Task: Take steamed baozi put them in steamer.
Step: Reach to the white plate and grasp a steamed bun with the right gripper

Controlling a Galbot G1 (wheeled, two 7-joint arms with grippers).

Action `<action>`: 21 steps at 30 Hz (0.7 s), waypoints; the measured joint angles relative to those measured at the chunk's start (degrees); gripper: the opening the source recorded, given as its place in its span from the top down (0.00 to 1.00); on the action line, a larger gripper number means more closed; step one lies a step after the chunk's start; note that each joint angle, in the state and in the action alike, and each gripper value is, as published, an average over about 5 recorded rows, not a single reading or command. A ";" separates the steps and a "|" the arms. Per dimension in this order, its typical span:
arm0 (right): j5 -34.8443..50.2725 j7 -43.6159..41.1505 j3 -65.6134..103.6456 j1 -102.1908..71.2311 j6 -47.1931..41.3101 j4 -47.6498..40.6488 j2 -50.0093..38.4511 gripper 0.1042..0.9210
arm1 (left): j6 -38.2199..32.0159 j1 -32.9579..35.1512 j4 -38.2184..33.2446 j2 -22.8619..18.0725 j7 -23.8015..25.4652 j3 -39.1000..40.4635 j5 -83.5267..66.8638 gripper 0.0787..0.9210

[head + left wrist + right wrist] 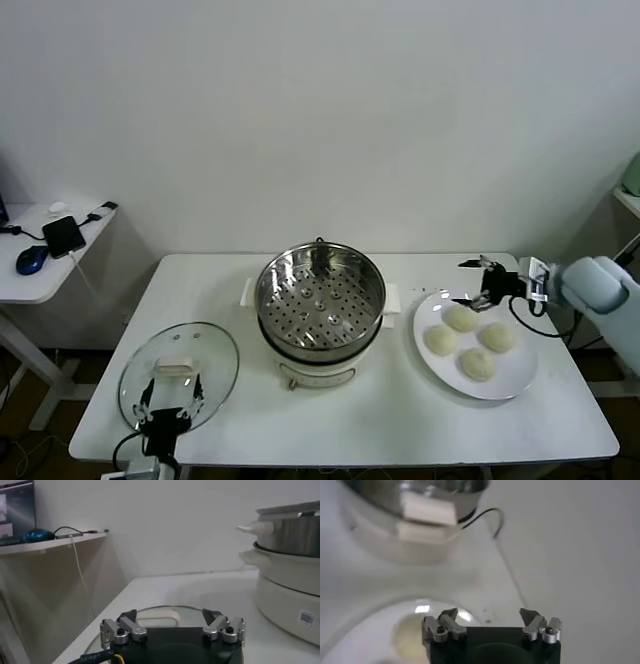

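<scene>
Four cream-white baozi lie on a white plate (510, 378) at the table's right: one at the back (460, 318), one at the left (441, 340), one at the right (497, 336), one at the front (476, 363). The steel steamer (321, 298) with its perforated tray stands at the table's middle, with no baozi in it. My right gripper (474, 284) is open, just behind and above the back baozi, holding nothing. In the right wrist view the gripper (489, 614) hangs over the plate rim, one baozi (410, 632) below it and the steamer (415, 515) beyond. My left gripper (172, 392) is open.
The glass lid with a white handle (178, 368) lies at the table's front left, under my left gripper (171, 615). A side table (40, 270) at the far left holds a mouse and a phone. The wall is close behind the table.
</scene>
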 measured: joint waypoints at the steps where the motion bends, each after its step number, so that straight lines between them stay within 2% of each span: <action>1: -0.18 -1.30 -3.51 2.84 0.40 -1.16 0.45 0.12 | -0.06 -0.02 0.14 -0.03 -0.02 -0.01 0.00 0.12; 10: -0.31 -5.79 -23.18 15.50 -0.23 -8.82 5.18 0.12 | -0.31 0.13 0.67 -0.49 -0.21 -0.60 -0.07 0.12; 21: -1.08 -4.49 -28.42 15.49 -2.47 -17.05 12.33 0.12 | -0.52 0.51 0.92 -1.22 -0.46 -1.25 -0.06 0.12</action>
